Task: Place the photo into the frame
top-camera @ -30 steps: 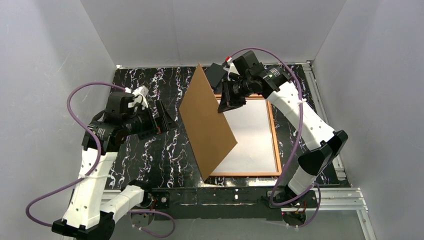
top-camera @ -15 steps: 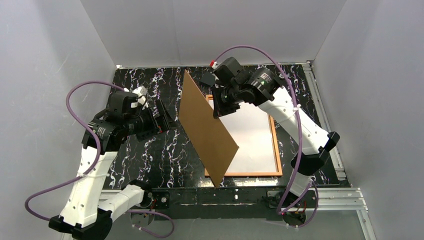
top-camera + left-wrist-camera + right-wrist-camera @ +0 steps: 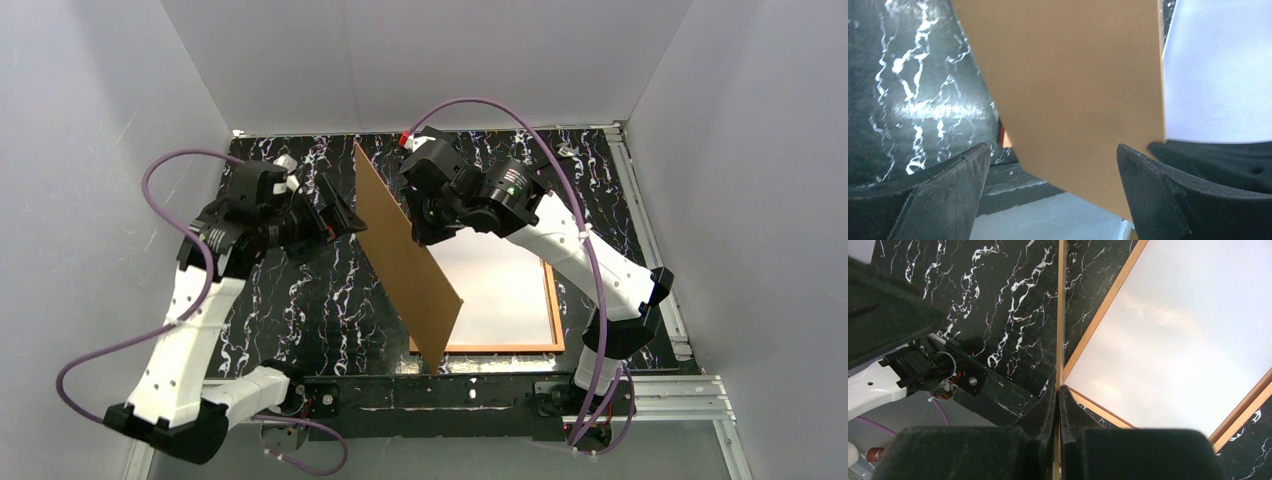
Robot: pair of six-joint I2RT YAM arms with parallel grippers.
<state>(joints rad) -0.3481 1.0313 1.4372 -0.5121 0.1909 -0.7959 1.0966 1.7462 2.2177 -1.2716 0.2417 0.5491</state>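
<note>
The frame [image 3: 500,348] lies flat on the right half of the table, its thin orange border also showing in the right wrist view [image 3: 1107,305]. A white-grey sheet fills it, seemingly the photo [image 3: 500,290] with its plain back up [image 3: 1173,340]. My right gripper [image 3: 424,224] is shut on the upper edge of a plain brown cardboard board [image 3: 405,260], held on edge over the frame's left side; in its own view the right gripper [image 3: 1059,390] pinches the thin board [image 3: 1061,315]. My left gripper [image 3: 345,215] is open just left of the board. In its wrist view, the left gripper [image 3: 1052,146] faces the board [image 3: 1073,100].
The black marbled tabletop [image 3: 290,300] stretches left of the board. White enclosure walls stand on three sides. Metal rails [image 3: 650,395] run along the front and right edges. Purple cables loop above both arms.
The right arm has carried the board leftward and turned it more edge-on to the top camera. The left gripper has moved back and right, closer to the board.
</note>
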